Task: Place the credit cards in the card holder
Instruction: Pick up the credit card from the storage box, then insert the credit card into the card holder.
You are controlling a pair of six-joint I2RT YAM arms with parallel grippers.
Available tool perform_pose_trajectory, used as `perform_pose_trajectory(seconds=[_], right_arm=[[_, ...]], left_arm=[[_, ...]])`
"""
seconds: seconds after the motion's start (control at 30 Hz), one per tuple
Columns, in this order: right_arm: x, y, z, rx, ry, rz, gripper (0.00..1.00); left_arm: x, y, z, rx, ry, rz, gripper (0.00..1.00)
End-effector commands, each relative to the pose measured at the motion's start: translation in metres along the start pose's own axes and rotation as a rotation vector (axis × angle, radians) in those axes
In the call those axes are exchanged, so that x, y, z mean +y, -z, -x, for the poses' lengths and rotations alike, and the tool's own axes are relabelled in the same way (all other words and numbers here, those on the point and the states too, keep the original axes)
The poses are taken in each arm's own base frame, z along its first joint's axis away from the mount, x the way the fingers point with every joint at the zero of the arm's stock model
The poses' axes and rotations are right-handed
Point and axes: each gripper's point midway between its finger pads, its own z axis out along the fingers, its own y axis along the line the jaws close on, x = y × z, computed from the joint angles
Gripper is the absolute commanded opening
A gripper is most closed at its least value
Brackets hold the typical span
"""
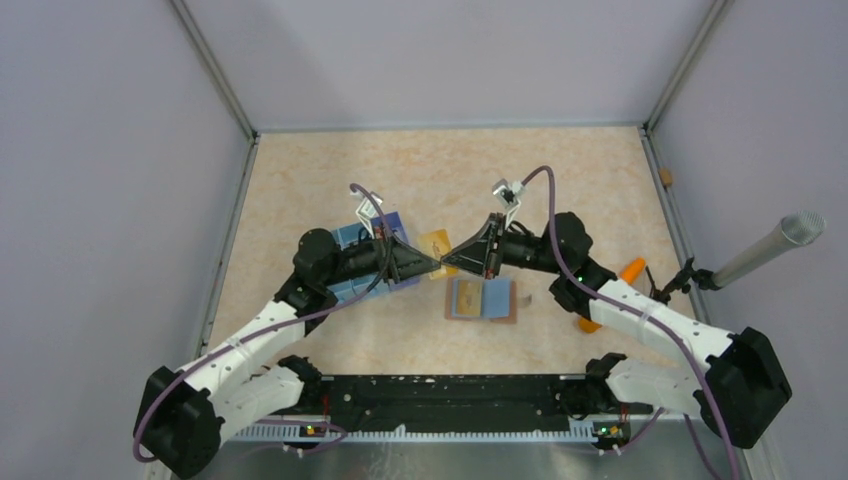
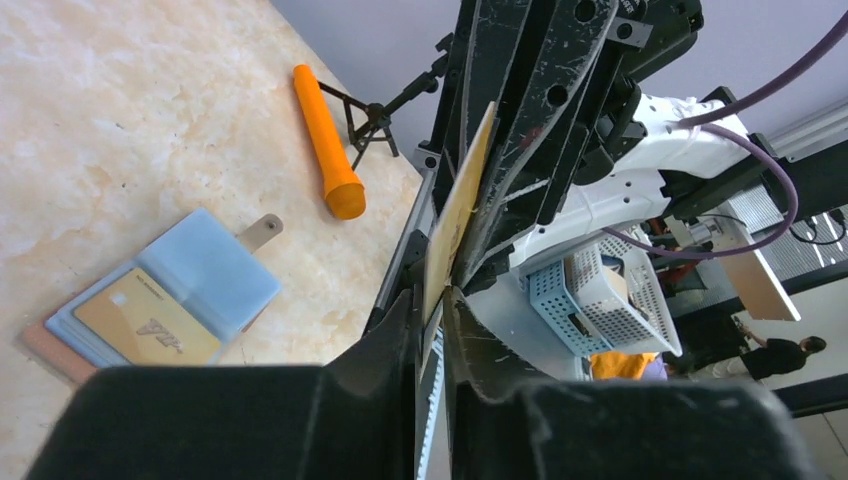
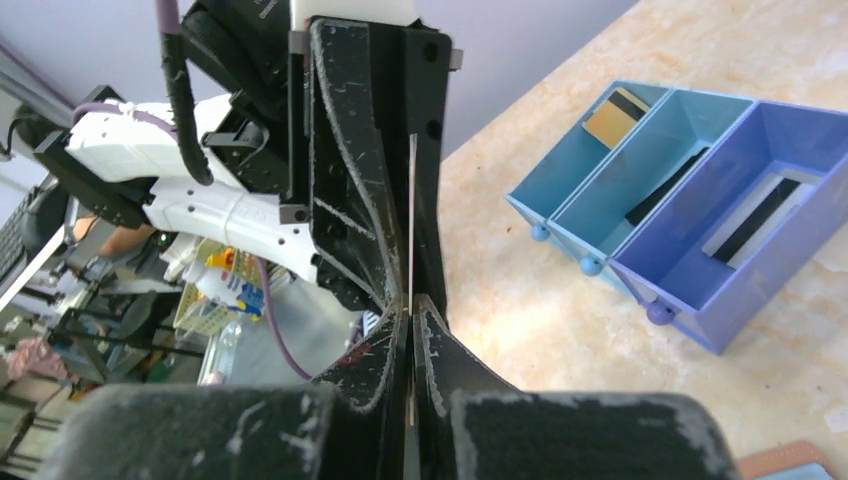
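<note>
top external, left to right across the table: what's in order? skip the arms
blue box → yellow card → card holder → orange carrot-shaped object → microphone

Two robot arms w/ white links and black joints rise from bases at the near edge of the worktop point(image 1: 560, 180) and reach inward, meeting nose to nose over its middle. The left arm point(image 1: 250, 340) angles up and to the right, elbow bent, black wrist approx level. The right arm point(image 1: 650, 315) mirrors it, angling up and left. The left gripper point(image 1: 428, 262) and right gripper point(image 1: 455, 260) point straight at each other, tips almost touching. Both wrist cams show each set of jaws closed on opposite ends of one yellow-gold card point(image 2: 455, 215), held flat btwn them, clear of the worktop. A purple cable point(image 1: 545, 185) loops over each wrist.
</note>
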Motion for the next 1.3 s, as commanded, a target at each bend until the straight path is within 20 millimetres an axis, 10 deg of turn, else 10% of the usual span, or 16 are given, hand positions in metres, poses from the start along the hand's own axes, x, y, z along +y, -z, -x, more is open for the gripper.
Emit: perform_pose_trajectory(seconds=[0.0, 0.07, 0.2, 0.3, 0.43, 0.7, 1.27], right_arm=[[0.010, 0.005, 0.004, -0.032, 0.008, 0.015, 0.00], [0.002, 0.009, 0.001, -0.027, 0.003, -0.039, 0.00], [-0.044, 0.029, -0.009, -0.013, -0.036, -0.343, 0.51], [-0.091, 0.066, -0.027, 0.023, -0.080, -0.673, 0.62], [-0.134, 0.120, -0.060, 0.089, -0.127, -1.016, 0.63], [-0.152, 0.152, -0.118, 0.207, -0.242, -1.147, 0.54], [-0.174, 0.144, -0.154, 0.284, -0.284, -1.138, 0.39]], left_arm=[[-0.009, -0.006, 0.011, -0.046, -0.035, -0.033, 0.08], [-0.003, -0.005, 0.009, -0.051, -0.026, -0.014, 0.00], [0.025, -0.006, 0.003, -0.044, 0.002, 0.102, 0.00], [0.053, -0.011, -0.011, 0.038, 0.034, 0.200, 0.00], [0.080, -0.023, -0.033, 0.178, 0.075, 0.266, 0.00], [0.098, -0.057, -0.082, 0.363, 0.146, 0.256, 0.00], [0.128, -0.080, -0.134, 0.438, 0.257, 0.267, 0.00]])
